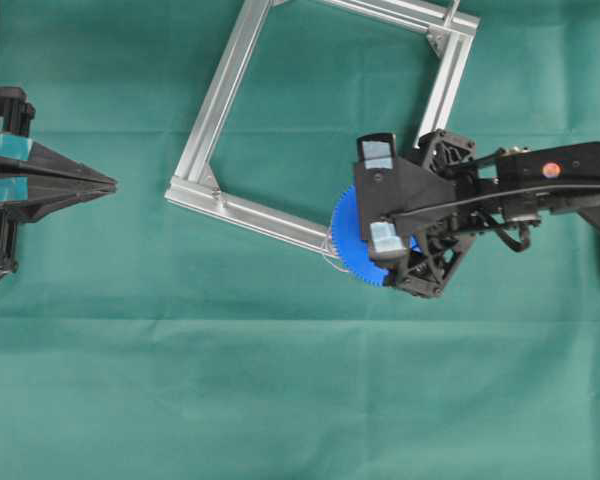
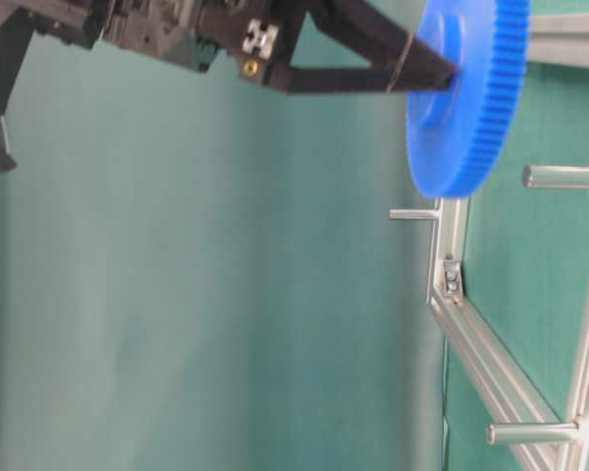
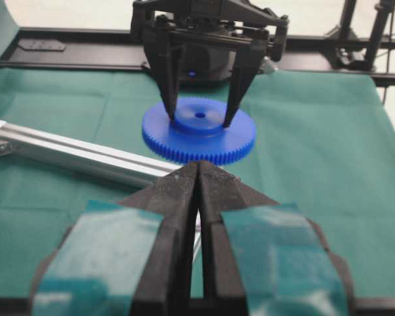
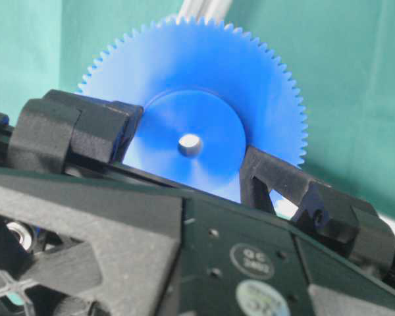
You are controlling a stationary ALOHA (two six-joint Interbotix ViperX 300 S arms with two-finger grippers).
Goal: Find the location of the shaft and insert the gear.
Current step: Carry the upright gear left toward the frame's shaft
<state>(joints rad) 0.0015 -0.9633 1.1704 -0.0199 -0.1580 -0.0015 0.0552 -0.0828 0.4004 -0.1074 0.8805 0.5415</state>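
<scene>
- While clamped by its raised hub between the right gripper's (image 3: 199, 122) two black fingers, one bright blue toothed plastic gear disc (image 1: 358, 243) hangs flat above the corner of one square silver aluminium-bar frame (image 1: 220, 100).
- Three short silvery pins (image 2: 564, 177) stick out from that frame.
- One left gripper (image 1: 108, 184) sits pinched together, well apart, over green cloth (image 1: 280, 400).

My right gripper (image 3: 199, 122) is black; the gear (image 3: 199, 130) it holds is bright blue all over, finely toothed. My left gripper (image 3: 197, 197) is black with teal tape pads. The frame (image 1: 220, 100) is silver aluminium, lying on a plain dark green cloth (image 1: 280, 400).
</scene>
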